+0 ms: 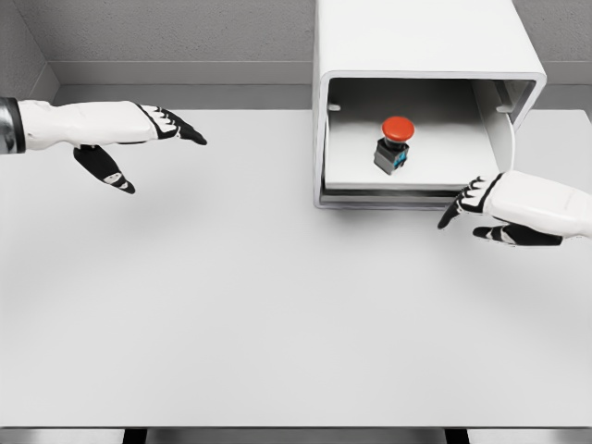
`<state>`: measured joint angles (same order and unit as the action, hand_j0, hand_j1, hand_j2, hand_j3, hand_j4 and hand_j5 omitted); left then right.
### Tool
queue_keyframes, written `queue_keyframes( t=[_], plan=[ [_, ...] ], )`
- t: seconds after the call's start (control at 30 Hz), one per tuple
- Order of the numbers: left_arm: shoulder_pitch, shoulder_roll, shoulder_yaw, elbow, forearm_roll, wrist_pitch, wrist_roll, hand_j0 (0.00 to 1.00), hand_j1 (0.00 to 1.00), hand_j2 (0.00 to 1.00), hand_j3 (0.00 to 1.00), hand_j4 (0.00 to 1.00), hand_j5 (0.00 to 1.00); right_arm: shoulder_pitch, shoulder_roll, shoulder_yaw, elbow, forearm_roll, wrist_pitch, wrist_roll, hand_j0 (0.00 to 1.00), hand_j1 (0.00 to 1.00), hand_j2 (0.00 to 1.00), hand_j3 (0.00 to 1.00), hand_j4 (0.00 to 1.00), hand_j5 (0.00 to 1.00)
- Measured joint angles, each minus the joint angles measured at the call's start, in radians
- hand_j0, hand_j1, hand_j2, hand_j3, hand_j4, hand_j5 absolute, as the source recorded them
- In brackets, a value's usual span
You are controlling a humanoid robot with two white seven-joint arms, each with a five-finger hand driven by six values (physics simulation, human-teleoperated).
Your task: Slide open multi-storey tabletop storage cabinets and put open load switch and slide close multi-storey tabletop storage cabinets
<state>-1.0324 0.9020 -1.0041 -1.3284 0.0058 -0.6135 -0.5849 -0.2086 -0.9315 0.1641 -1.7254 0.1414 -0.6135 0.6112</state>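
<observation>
White and smooth, the storage cabinet (427, 37) sits at about one o'clock on the pale matte table (277, 324), a rounded box with its drawer (416, 190) slid out toward us. We see the load switch (394, 144) already resting upright on the drawer floor, near its middle: a glossy red mushroom cap on a small dark grey body with a blue fleck at the base. We judge the step in hand to be sliding the drawer closed. Our right hand (518, 211) hovers at three o'clock, just beside the drawer's front right corner; its dark-tipped fingers (460, 205) are loosely extended toward the drawer lip and hold nothing, and we cannot tell whether they touch it. Our left hand (129, 139) hangs at about ten o'clock, well apart from the cabinet, fingers spread and relaxed, thumb dropped below, also empty. To do this well, we should set the right fingertips flat against the front edge of the drawer, near its centre rather than at the corner, and push straight toward twelve o'clock so the drawer does not skew in its slot. A steady, gentle push matters: the switch looks top-heavy under its broad cap and could tip or skid on the slick floor. The cabinet shell itself looks light and hard, so it may slide if we shove.
</observation>
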Motion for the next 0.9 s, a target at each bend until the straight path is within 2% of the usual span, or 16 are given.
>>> queue_keyframes(
  t=[0.5, 0.7, 0.9],
  plan=[
    [0.001, -0.002, 0.0, 0.0, -0.003, 0.0, 0.0, 1.0, 1.0, 1.0, 1.0, 1.0, 1.0, -0.103, 0.03, 0.071, 0.035, 0.006, 0.0, 0.0, 0.63, 0.63, 0.63, 0.63, 0.63, 0.63],
    [0.002, -0.002, 0.0, 0.0, -0.004, 0.0, 0.0, 1.0, 1.0, 1.0, 1.0, 1.0, 1.0, -0.181, 0.046, 0.136, 0.085, 0.009, 0.0, 0.0, 0.63, 0.63, 0.63, 0.63, 0.63, 0.63],
    [0.002, -0.002, 0.0, 0.001, -0.004, 0.0, 0.0, 1.0, 1.0, 1.0, 1.0, 1.0, 1.0, -0.21, 0.064, 0.171, 0.127, 0.011, 0.0, 0.0, 0.63, 0.63, 0.63, 0.63, 0.63, 0.63]
  ],
)
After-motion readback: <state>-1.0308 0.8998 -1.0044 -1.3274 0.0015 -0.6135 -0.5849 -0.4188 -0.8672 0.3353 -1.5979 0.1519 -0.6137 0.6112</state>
